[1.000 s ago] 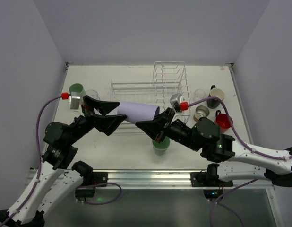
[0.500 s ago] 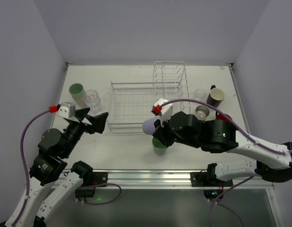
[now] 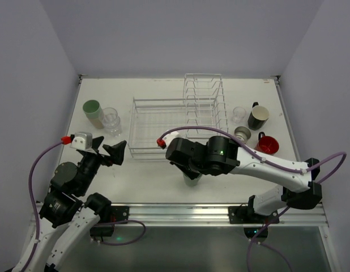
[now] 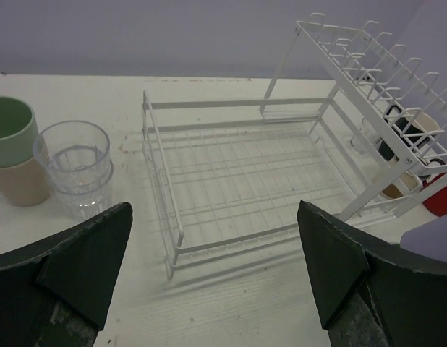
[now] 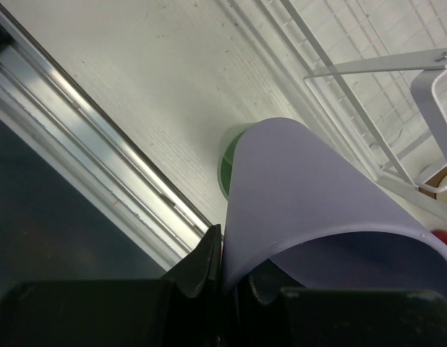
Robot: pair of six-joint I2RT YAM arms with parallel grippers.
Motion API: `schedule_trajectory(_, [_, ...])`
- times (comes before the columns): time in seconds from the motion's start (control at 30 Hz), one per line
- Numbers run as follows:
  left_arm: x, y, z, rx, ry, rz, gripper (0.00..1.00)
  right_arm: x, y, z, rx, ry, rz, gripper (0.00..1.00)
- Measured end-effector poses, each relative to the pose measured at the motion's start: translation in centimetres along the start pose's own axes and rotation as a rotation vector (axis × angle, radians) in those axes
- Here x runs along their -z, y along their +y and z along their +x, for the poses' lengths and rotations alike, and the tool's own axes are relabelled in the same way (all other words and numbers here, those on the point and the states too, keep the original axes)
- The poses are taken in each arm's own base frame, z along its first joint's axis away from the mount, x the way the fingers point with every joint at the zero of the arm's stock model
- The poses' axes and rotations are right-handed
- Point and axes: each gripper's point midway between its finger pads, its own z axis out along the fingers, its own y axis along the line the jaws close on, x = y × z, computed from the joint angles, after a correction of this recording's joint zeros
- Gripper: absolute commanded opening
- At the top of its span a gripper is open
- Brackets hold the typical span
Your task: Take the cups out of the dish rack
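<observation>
White wire rack: low basket left, tall dividers right. L gripper wide open, holds nothing, near rack's front-left. R gripper pinches rim of lavender cup, a smooth matte tapered tumbler. Long axis steep, mouth up twd wrist, base down over green cup, just in front of rack.

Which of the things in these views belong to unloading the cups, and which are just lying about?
Job: dish rack, lavender cup, pale green cup below it, green and beige stacked cups, stacked clear glasses, single clear glass, black mug, tan cup, red mug.
Lying about: metal rail, purple cables.
</observation>
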Motion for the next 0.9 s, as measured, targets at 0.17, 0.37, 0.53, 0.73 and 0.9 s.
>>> schedule_trajectory(0.17, [0.0,0.2,0.0,-0.013,-0.001,-0.006,1.00,-1.0,-0.2,0.3,0.008,0.049,-0.012,0.00])
schedule_trajectory(0.37, [0.0,0.2,0.0,-0.020,-0.001,-0.005,1.00,-1.5,-0.5,0.6,0.008,0.072,-0.031,0.00])
schedule_trajectory(0.53, [0.0,0.3,0.0,-0.021,-0.001,-0.010,1.00,-2.4,-0.2,1.8,0.020,0.114,-0.046,0.00])
schedule_trajectory(0.73, [0.0,0.3,0.0,-0.021,0.000,-0.008,1.00,-3.5,0.0,3.3,0.027,0.163,-0.055,0.00])
schedule_trajectory(0.9, [-0.1,0.4,0.0,-0.021,0.000,-0.008,1.00,-4.4,-0.1,3.8,0.026,0.176,-0.055,0.00])
